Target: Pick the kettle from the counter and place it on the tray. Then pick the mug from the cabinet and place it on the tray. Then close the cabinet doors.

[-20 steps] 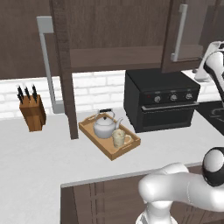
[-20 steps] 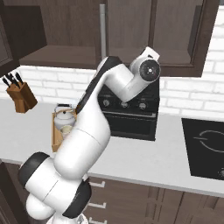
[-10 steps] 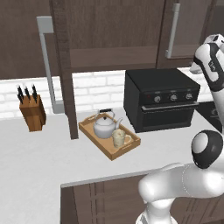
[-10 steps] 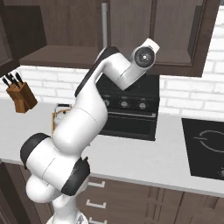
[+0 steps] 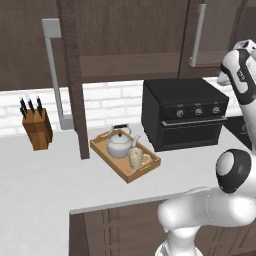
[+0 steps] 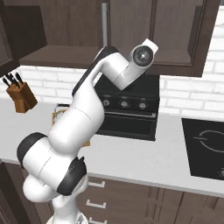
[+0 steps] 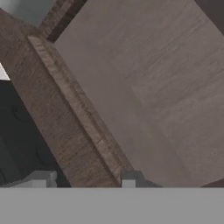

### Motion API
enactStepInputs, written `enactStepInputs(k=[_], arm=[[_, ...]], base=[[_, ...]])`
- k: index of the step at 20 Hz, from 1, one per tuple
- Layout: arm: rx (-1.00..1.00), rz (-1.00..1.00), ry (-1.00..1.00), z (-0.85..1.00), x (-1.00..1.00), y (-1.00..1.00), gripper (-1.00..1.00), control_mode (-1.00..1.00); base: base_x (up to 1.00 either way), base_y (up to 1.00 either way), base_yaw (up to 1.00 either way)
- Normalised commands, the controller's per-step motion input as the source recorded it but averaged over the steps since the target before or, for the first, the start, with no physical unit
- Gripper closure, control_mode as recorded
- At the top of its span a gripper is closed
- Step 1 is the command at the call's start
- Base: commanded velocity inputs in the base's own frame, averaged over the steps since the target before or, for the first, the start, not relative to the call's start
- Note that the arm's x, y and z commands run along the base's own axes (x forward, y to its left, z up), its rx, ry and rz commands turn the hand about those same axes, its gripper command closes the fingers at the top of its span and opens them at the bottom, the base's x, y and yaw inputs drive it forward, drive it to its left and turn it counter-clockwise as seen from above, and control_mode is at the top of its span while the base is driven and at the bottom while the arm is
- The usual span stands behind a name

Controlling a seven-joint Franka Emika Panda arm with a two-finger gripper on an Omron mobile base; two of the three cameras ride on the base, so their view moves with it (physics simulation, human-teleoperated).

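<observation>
- Already the kettle [image 5: 119, 145] and the mug [image 5: 135, 158] sit together on the tray [image 5: 148, 167], the mug touching the kettle at its four o'clock, so by my reading only the door-closing step is left.
- Compared with a second ago, the arm has swung higher and slightly toward nine o'clock in the left base view, its upper link now up beside the closed cabinet door; the tray and its load have not shifted.
- That climb suggests the hand is being carried up to the cabinet doors [image 5: 67, 80], away from the counter [image 5: 45, 185].
- In the hand view the gripper [image 7: 83, 178] shows two pale tips at six o'clock with a clear gap between them and nothing in it: released, grasping nothing.
- Ahead of those tips runs a brown framed edge from eleven o'clock down to six, with a flat wood panel [image 7: 148, 78] to its right; I judge it part of the cabinet, but cannot tell which door.
- One door stands open, edge-on, at ten o'clock from the tray, its long silver bar handle [image 5: 54, 75] just left of the dark post.
- The kettle looks squat and silver-grey with a dark arched handle; the mug is small and cream.
</observation>
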Motion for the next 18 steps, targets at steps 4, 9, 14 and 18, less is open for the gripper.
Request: enactStepInputs(k=[4, 9, 14, 18], arm=[[0.0, -0.01, 0.0, -0.75, 0.03, 0.18, -1.0, -1.0], [-0.01, 0.0, 0.0, -0.68, -0.05, 0.27, -1.0, -1.0], [0.0, -0.01, -0.01, -0.17, -0.54, 0.12, -1.0, -1.0], [-0.03, -0.01, 0.0, -0.12, -0.67, 0.17, -1.0, -1.0]], base=[[0.0, 0.0, 0.0], [0.0, 0.0, 0.0], [0.0, 0.0, 0.0], [0.0, 0.0, 0.0]])
